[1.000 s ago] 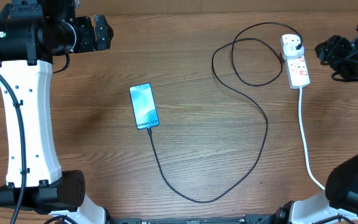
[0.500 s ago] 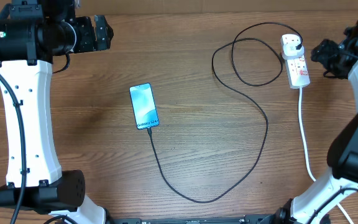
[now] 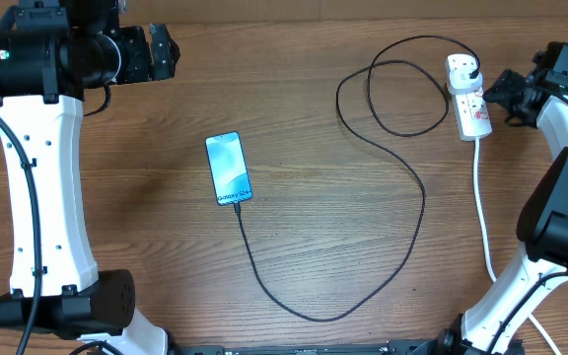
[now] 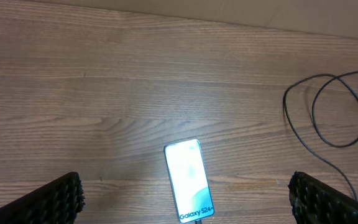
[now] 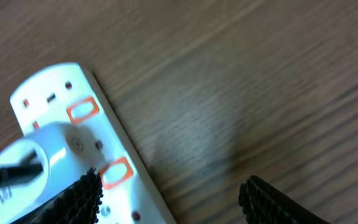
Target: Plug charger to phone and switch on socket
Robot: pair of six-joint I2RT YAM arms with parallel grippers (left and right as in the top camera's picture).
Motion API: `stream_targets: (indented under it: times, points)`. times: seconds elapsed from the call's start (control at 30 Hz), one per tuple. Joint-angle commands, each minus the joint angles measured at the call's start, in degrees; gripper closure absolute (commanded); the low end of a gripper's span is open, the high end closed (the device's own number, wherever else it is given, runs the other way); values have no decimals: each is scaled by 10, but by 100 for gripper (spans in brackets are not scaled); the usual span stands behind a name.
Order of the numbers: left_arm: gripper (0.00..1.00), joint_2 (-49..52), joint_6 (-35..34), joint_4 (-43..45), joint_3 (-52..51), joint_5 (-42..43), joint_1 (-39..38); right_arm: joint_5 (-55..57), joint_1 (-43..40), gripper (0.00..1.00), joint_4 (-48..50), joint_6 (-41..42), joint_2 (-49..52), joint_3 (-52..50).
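1 step left: power on.
Thin black charger cable (image 3: 423,197) looks seated in slim teal-screened phone (image 3: 228,169) at centre; right claw (image 3: 499,95), apart and empty, beside white power strip (image 3: 471,106); left claw (image 3: 162,52) wide apart.

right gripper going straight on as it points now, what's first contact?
The right gripper likely meets the socket: its edge lies ahead of one finger; between the fingers part of the strip shows beside bare table. Depth unclear.
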Motion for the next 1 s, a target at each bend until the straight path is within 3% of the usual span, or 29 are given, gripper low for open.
stream_targets:
  times: [0.0,0.97]
  points:
    - [0,5,-4,0,7,-3,-2,8,0,29,14,-7,16,10]
    - [0,5,-3,-1,7,-4,-3,-57,4,29,46,8,73,10]
